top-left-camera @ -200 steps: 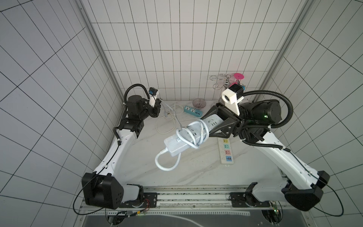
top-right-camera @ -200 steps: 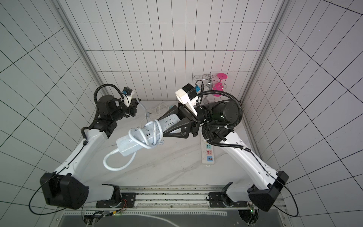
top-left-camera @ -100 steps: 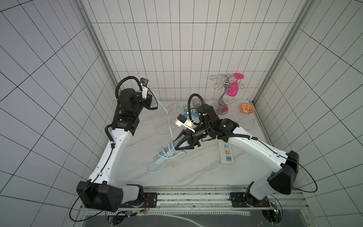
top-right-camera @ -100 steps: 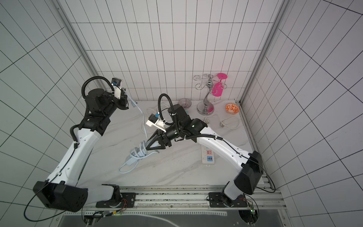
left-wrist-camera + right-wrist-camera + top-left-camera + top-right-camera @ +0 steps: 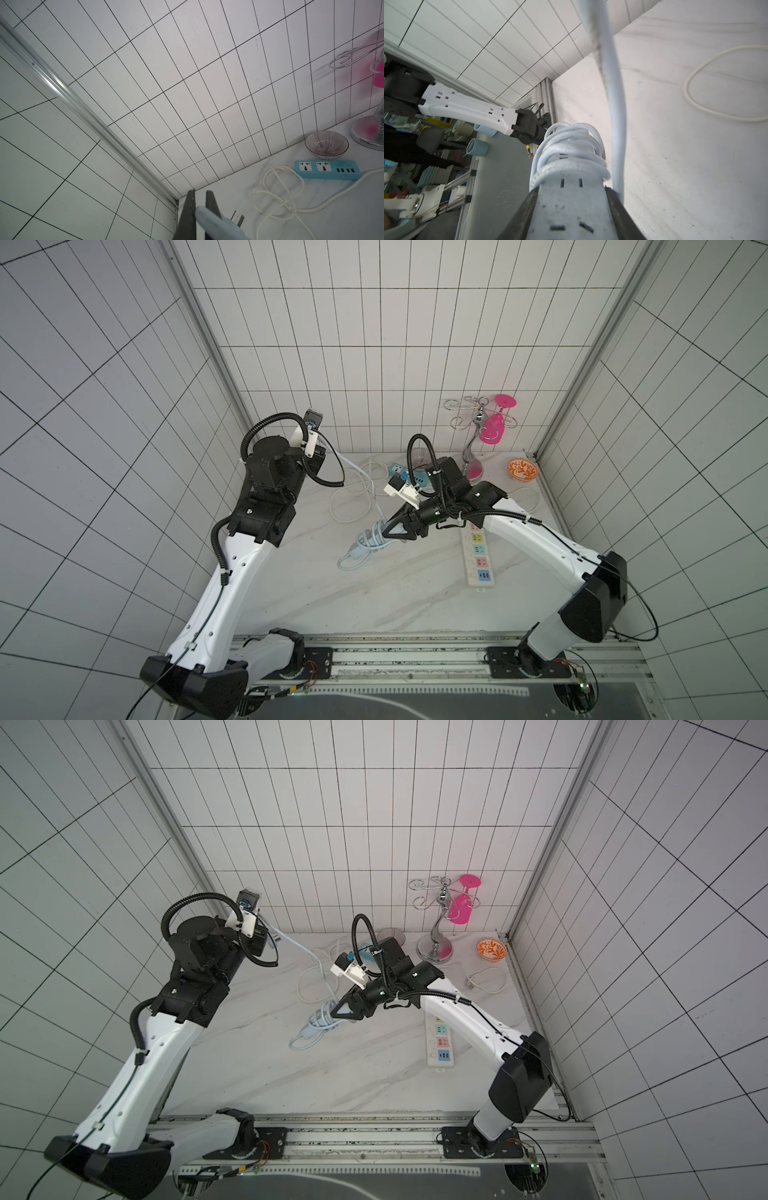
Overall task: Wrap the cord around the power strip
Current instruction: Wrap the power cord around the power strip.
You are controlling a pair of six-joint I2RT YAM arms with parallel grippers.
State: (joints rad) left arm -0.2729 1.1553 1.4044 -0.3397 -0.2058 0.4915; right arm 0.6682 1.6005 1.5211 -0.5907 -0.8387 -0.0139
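- My right pincer [image 5: 572,188] is pressed onto the power strip [image 5: 566,209], one jaw on each long side at its bare socket end. I judge this place is chosen so that the rest of the body is free for the coils.
- The power strip is near the long white strip [image 5: 478,556], on the side facing my left arm. It is apart from it and points away from it.
- It is over the marble table [image 5: 374,605]. Whether its far end touches the marble, I cannot tell.
- The cord [image 5: 571,145] makes several turns around the middle of the power strip. One small loop lies out past the far end.
- From the coils, a free length of cord rises away from the long white strip up to my left pincer [image 5: 200,193]. This pincer pinches the cord close to the plug [image 5: 216,224], whose prongs show beside one jaw.
- The plug is high and well apart from the long white strip. I judge this is to stretch the free length, so that a next turn would lie tight.
- The small teal strip [image 5: 328,169] lies beyond the far end of the long white strip, by the back wall, and I do not touch it.
- For writing: the coloured sockets of the long white strip and the faces of the small teal strip carry only tiny marks. I can read no brand or label.
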